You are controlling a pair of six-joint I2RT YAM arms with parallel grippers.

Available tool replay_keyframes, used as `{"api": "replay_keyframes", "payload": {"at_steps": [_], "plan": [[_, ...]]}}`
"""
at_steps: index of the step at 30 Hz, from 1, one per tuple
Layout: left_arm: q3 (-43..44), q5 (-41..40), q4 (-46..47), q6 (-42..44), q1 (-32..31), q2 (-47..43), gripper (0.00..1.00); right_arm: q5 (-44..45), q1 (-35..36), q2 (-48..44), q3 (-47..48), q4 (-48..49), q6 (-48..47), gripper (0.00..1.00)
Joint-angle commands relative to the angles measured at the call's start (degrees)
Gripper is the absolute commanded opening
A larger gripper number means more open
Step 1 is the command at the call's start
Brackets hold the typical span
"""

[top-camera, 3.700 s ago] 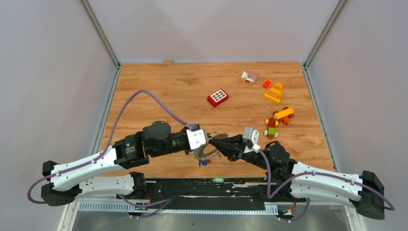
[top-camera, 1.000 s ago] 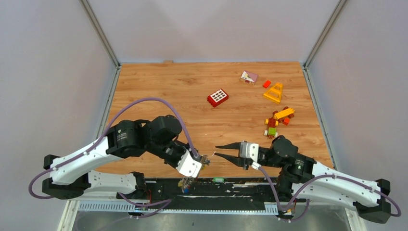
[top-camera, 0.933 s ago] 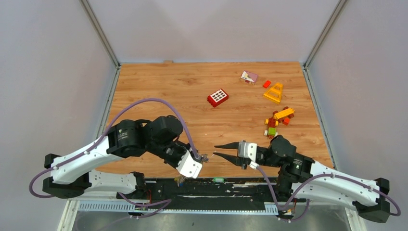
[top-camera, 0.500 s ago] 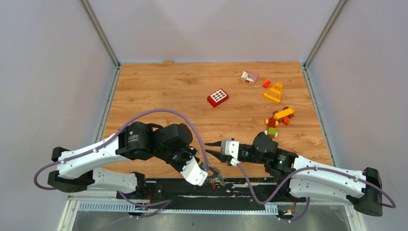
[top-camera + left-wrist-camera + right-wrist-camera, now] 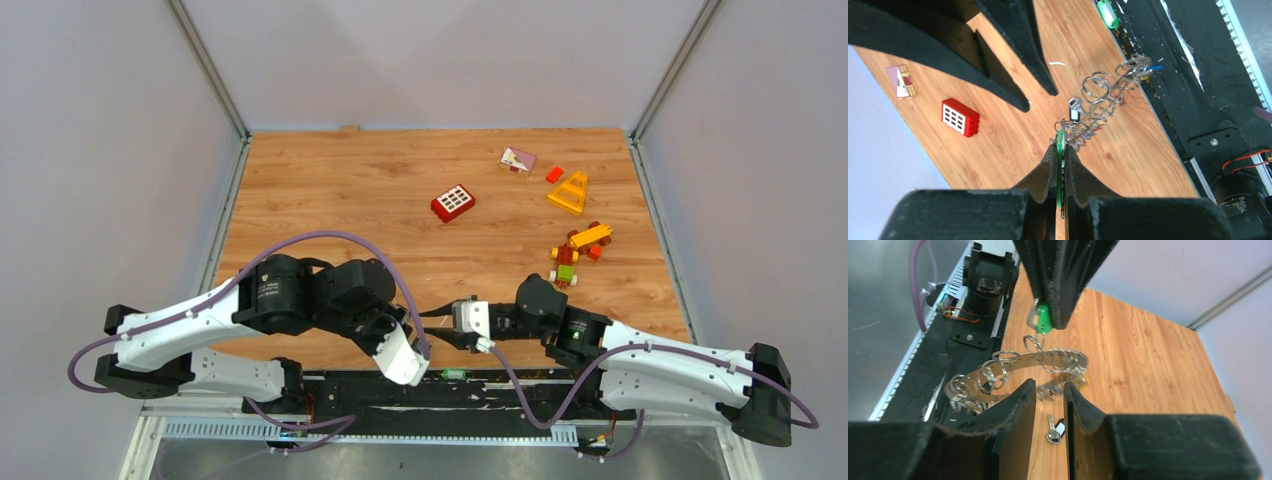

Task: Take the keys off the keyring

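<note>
Leftmost, left hand (image 5: pixel 1059 143) pinches green tab (image 5: pixel 1042 318); keyring (image 5: pixel 1020 360) hangs beneath it at counter's (image 5: pixel 350 190) near edge. Right hand (image 5: pixel 1049 386), fingers spread, fronts the ring. Loose key (image 5: pixel 1053 432) lies below. Red brick (image 5: pixel 453 203) well beyond.

Legend: we find no legible text, label, brand, number or sign in any of the three views. We note only faint pale marks on the left arm's motor housing (image 5: pixel 268 292), too small to read.
</note>
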Motion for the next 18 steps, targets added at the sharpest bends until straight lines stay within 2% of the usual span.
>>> {"api": "replay_keyframes", "payload": {"at_steps": [1,8,18], "plan": [[0.9,-0.8,4.5,0.5,-0.4,-2.1,0.0,-5.0,-0.2,-0.2,1.4,3.3,2.8,0.28],[0.8,0.0,4.8,0.7,-0.5,-1.8,0.0,-3.1,-0.2,2.2,0.8,7.9,5.1,0.3],[0.8,-0.3,5.4,0.8,-0.8,-1.8,0.0,-6.3,-0.2,3.4,1.1,8.8,6.9,0.28]]}}
